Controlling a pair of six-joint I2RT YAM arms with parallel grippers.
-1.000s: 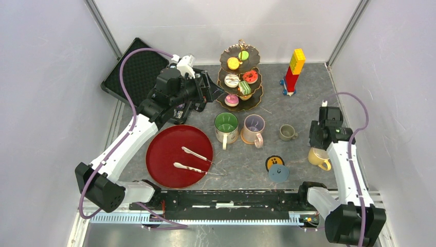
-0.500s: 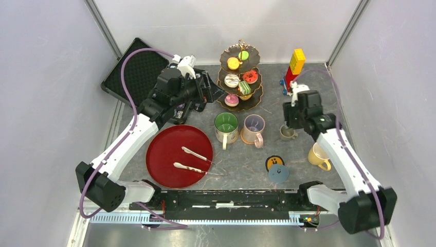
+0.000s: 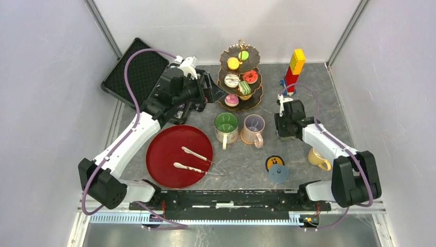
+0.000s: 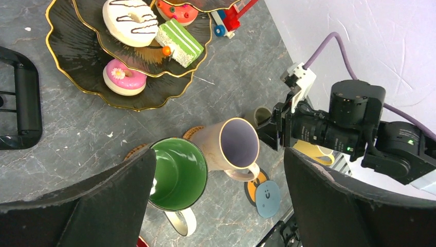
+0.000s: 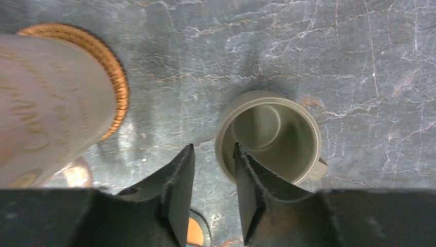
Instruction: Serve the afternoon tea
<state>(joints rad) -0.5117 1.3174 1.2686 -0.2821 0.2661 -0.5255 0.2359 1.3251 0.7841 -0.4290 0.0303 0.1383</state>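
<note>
Ok so the small grey-green ceramic-looking mug (image 5: 270,136) is the one in play. It stands upright and empty on the dark marbled tabletop (image 5: 334,41), just beside the tall lilac mug (image 5: 46,103) on its round woven coaster (image 5: 110,77), not touching it.

My guess is it's light, stiff and a bit slick, so it'll slide or tip rather than squash if it gets nudged off-centre. It could chip if dropped, too. The stubby handle (image 5: 323,167) sticks out to the right and looks too small to bother with. Pinching the wall over the rim seems the sane grip: one finger inside, one outside.

That's pretty much how the right gripper (image 5: 213,146) is set. It's partly open with a narrow gap and straddles the near wall. One finger is over the mouth of the mug and the other is outside it. There's bare table visible between the outer finger and the wall, so I don't think it has clamped yet. Can't tell if the inner finger touches.

The left gripper (image 4: 218,154) hangs wide open over the mugs, holding nothing.
</note>
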